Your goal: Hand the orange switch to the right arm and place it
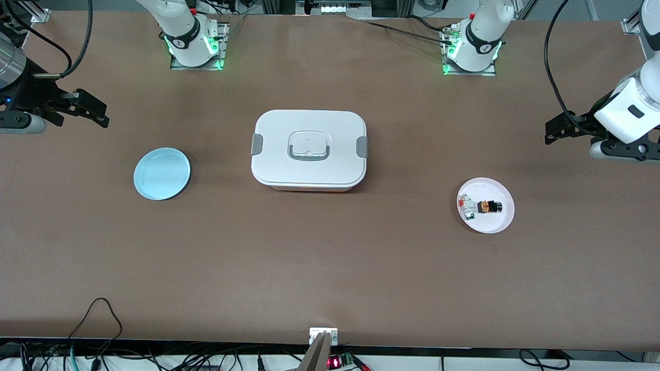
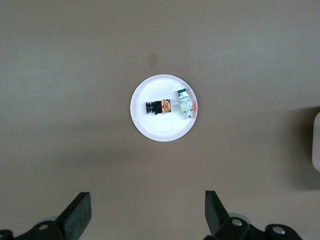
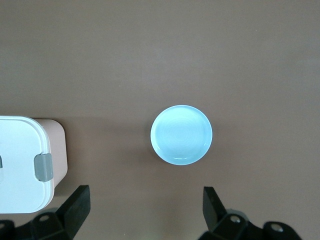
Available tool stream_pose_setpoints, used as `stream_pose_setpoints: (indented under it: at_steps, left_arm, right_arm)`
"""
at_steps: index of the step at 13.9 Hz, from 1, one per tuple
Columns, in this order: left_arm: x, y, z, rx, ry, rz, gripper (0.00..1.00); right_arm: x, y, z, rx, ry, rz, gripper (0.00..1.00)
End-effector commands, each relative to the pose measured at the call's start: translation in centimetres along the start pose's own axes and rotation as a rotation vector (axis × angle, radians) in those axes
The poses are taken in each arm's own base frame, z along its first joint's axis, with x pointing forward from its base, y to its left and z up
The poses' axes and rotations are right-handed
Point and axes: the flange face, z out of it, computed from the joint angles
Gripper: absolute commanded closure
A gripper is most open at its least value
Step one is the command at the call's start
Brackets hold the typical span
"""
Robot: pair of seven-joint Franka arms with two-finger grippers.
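Nearest you, toward the left arm's end of the worktop point(image 1: 330, 278), sits the white plate point(image 1: 497, 222), and on it lies the orange switch point(image 1: 488, 206) on its side, just beside a small white, red and green part point(image 1: 467, 206). You can see both from the left wrist view too, the orange switch point(image 2: 160, 107) next to the green-capped part point(image 2: 185, 104) on that plate point(image 2: 165, 131). A little farther from you, the white lidded box point(image 1: 309, 149) sits mid-worktop, lid on, with the blue plate point(image 1: 162, 173) toward the right arm's end. Up in the air at that end, your right gripper point(image 1: 95, 111) hangs with fingers point(image 3: 75, 205) apart, holding nothing. Your left gripper point(image 1: 559, 129) waits over its own end, fingers point(image 2: 77, 212) spread wide, nothing between them
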Motion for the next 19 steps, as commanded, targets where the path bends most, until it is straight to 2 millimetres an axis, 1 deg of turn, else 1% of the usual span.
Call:
stream_pose_setpoints:
  at_steps: [1,3,4,6,7,11,12,13,17,19]
  left_arm:
    - [0.3,-0.2,-0.7,-0.01,0.004,0.003,0.0]
    - [0.2,-0.4,-0.5,-0.015,-0.002,-0.002,0.0]
    - [0.3,0.2,-0.3,-0.014,-0.005,0.009,0.0]
    - [0.3,0.4,-0.5,-0.014,-0.001,0.014,0.0]
    - [0.3,0.4,-0.5,-0.015,-0.001,0.012,0.0]
    - [0.3,0.3,-0.5,-0.014,-0.002,0.012,0.0]
    - [0.3,0.3,-0.7,-0.012,0.001,0.012,0.0]
    - [0.3,0.3,-0.7,-0.012,0.004,0.012,0.0]
    - [0.7,0.2,-0.8,-0.01,0.028,0.01,0.0]
    - [0.7,0.1,-0.8,-0.008,0.031,0.009,0.0]
  right_arm:
    - [-0.6,-0.1,0.2,0.013,-0.034,0.013,0.0]
    - [-0.3,-0.2,0.0,0.001,-0.035,-0.01,0.0]
    - [-0.4,-0.1,-0.1,0.002,-0.036,-0.011,0.0]
    - [-0.3,0.1,-0.1,0.004,-0.034,0.008,0.0]
    - [-0.4,-0.2,0.0,0.009,-0.04,0.002,0.0]
    - [-0.3,-0.1,0.4,0.014,-0.048,-0.005,0.0]
    - [-0.3,-0.2,0.7,0.012,-0.056,-0.012,0.0]
    - [-0.2,0.0,1.4,0.012,-0.074,-0.006,0.0]
    - [-0.6,0.1,2.4,0.008,-0.129,-0.015,0.0]
    - [-0.4,0.0,3.3,0.027,-0.156,-0.058,0.0]
